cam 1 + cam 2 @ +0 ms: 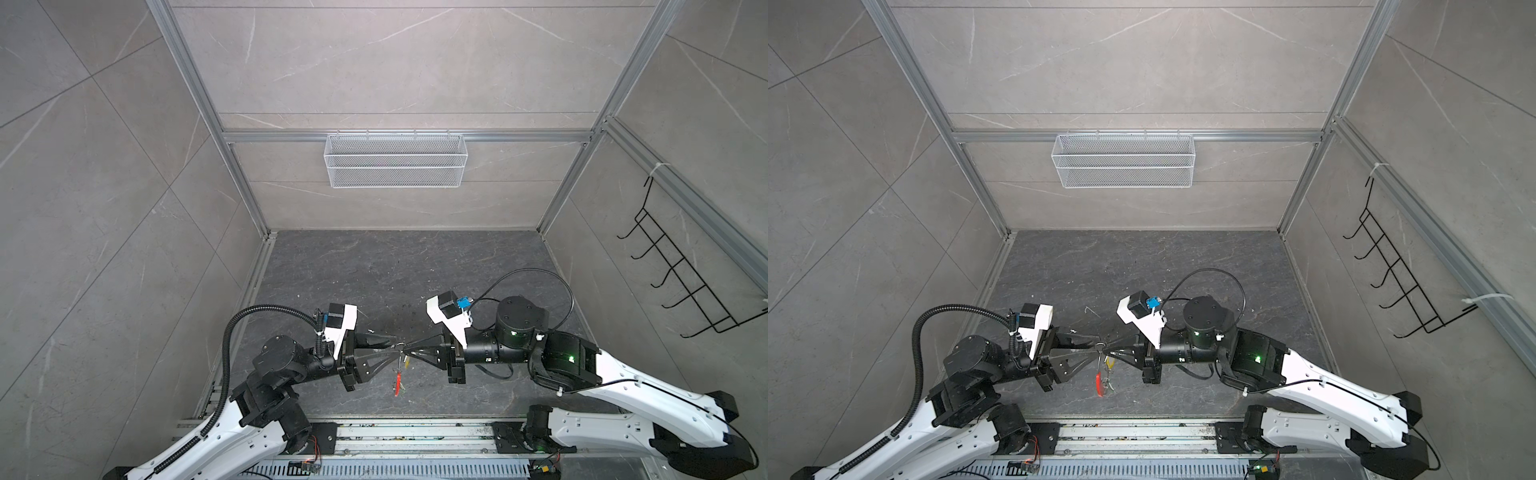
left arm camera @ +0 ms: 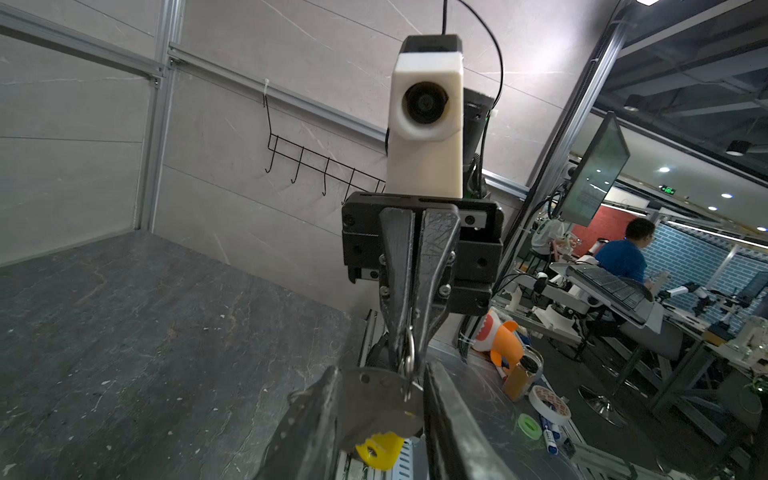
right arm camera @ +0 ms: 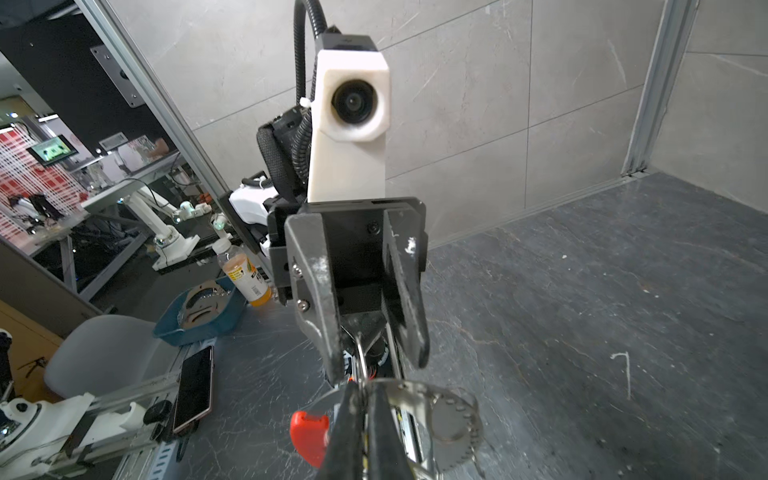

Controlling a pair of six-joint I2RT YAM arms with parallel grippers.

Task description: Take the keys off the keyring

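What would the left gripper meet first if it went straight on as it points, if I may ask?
Likely the key hanging between the left gripper's open jaws, then the right gripper, shut on the keyring, behind it.

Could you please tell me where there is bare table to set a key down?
Bare: the far half of the table, up to the back wall. Crowded: the front middle, where the left gripper and right gripper meet at the keyring.

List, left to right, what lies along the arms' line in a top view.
left wrist camera → left gripper → right gripper → right wrist camera → black hook rack
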